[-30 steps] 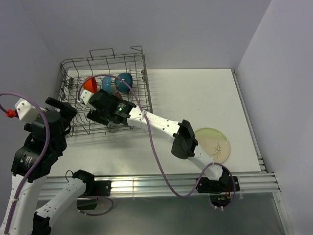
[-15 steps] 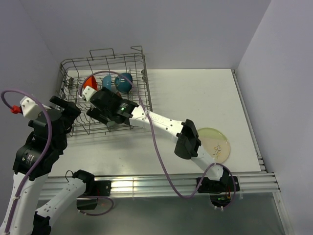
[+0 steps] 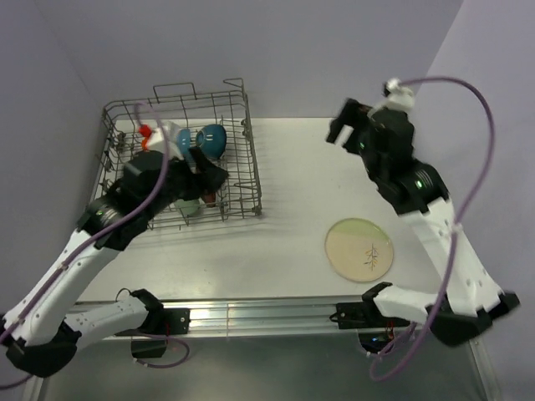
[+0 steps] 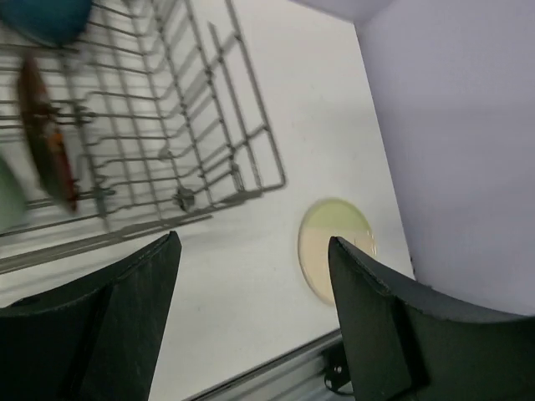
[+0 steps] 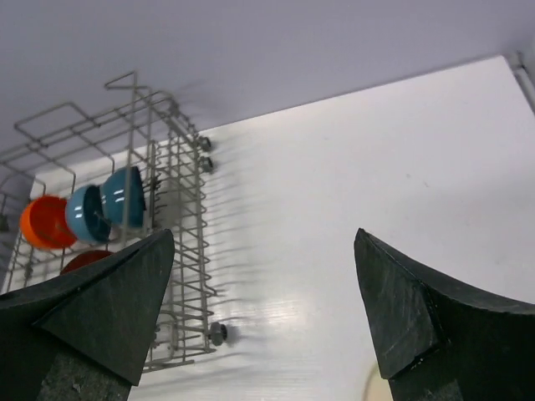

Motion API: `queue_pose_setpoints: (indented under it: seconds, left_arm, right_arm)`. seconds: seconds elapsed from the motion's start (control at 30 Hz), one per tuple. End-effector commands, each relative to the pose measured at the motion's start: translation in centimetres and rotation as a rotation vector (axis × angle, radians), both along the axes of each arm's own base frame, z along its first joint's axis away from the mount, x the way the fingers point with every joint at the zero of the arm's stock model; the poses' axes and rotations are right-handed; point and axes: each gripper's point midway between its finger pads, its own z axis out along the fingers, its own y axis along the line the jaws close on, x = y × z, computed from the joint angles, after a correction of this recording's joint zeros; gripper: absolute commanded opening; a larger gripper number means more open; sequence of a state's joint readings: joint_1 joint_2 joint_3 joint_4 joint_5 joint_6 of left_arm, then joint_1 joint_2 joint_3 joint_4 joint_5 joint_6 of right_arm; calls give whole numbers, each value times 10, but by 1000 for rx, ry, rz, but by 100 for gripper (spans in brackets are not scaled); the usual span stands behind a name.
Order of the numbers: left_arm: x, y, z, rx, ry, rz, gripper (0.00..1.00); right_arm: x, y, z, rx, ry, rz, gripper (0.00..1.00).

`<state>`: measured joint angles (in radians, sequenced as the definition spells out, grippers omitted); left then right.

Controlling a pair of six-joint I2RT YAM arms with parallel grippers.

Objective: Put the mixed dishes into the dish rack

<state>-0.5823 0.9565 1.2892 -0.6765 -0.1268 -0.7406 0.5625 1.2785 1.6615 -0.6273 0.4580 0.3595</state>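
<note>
The dish rack stands at the back left and holds the teal bowl, small blue bowl and pale green cup. The right wrist view shows the orange bowl, blue bowl, teal bowl and red floral bowl in the rack. The cream plate lies flat on the table at the front right, also in the left wrist view. My left gripper hangs open and empty over the rack's right side. My right gripper is open and empty, raised high right of the rack.
The white table ends at a raised rail along its right side and a metal rail along the front. Purple walls close the back and right. A purple cable loops above my right arm.
My right arm has pulled out of the rack and swung up to the back right. My left arm has swung in from the left over the rack.
</note>
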Motion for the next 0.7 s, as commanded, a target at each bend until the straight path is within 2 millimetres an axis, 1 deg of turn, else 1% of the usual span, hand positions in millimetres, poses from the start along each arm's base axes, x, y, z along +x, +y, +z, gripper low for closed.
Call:
queue_pose_setpoints:
  seconds: [0.0, 0.03, 0.07, 0.1, 0.13, 0.17, 0.2, 0.23, 0.27, 0.3, 0.33, 0.37, 0.4, 0.43, 0.47, 0.5, 0.53, 0.57, 0.6, 0.67]
  left_arm:
    - [-15, -77, 14, -21, -44, -214, 77]
    - [-18, -90, 21, -12, -58, -229, 77]
    - [-22, -104, 19, 3, -54, -248, 78]
    - [-27, -126, 8, 37, -36, -279, 78]
    - [-30, -137, 12, 27, -35, -295, 77]
    - [-33, -146, 9, 29, -25, -311, 76]
    - [-39, -162, 0, 42, -11, -348, 76]
    - [-42, -172, -1, 32, -10, -370, 75]
    - [-47, -180, -4, 33, -4, -390, 75]
    - [-56, -196, -16, 50, 16, -430, 75]
    - [-62, -206, -22, 50, 28, -457, 75]
    - [-71, -216, -29, 60, 43, -483, 75]
    - [-74, -227, -46, 83, 78, -491, 74]
    - [-76, -234, -56, 101, 95, -496, 73]
    - [-80, -239, -66, 118, 111, -495, 72]
    - [-85, -248, -84, 140, 148, -494, 72]
    - [-87, -251, -97, 156, 171, -491, 70]
    - [-89, -254, -107, 167, 189, -489, 68]
    - [-90, -259, -123, 183, 222, -473, 67]
    - [-94, -264, -140, 202, 241, -467, 64]
  right_arm:
    - [-27, -25, -50, 145, 99, -35, 95]
    - [-37, -51, -44, 175, 70, -98, 95]
    - [-43, -62, -48, 181, 69, -131, 95]
    - [-48, -72, -63, 178, 96, -163, 95]
    - [-54, -81, -69, 188, 112, -192, 95]
    - [-62, -96, -70, 201, 102, -238, 95]
    - [-66, -103, -83, 195, 128, -265, 95]
    - [-73, -111, -92, 194, 149, -297, 95]
    - [-81, -121, -93, 196, 139, -335, 95]
    - [-85, -130, -105, 195, 162, -370, 95]
    - [-97, -134, -106, 218, 148, -380, 95]
    - [-102, -136, -108, 234, 141, -388, 95]
    - [-107, -139, -118, 243, 149, -406, 95]
    - [-116, -142, -114, 277, 110, -412, 94]
    - [-121, -144, -112, 289, 92, -418, 94]
    - [-125, -149, -111, 293, 74, -443, 94]
    - [-134, -154, -105, 317, 42, -463, 93]
    - [-139, -157, -100, 328, 20, -476, 93]
    - [-144, -163, -91, 339, -15, -500, 93]
    - [-156, -168, -78, 367, -65, -513, 93]
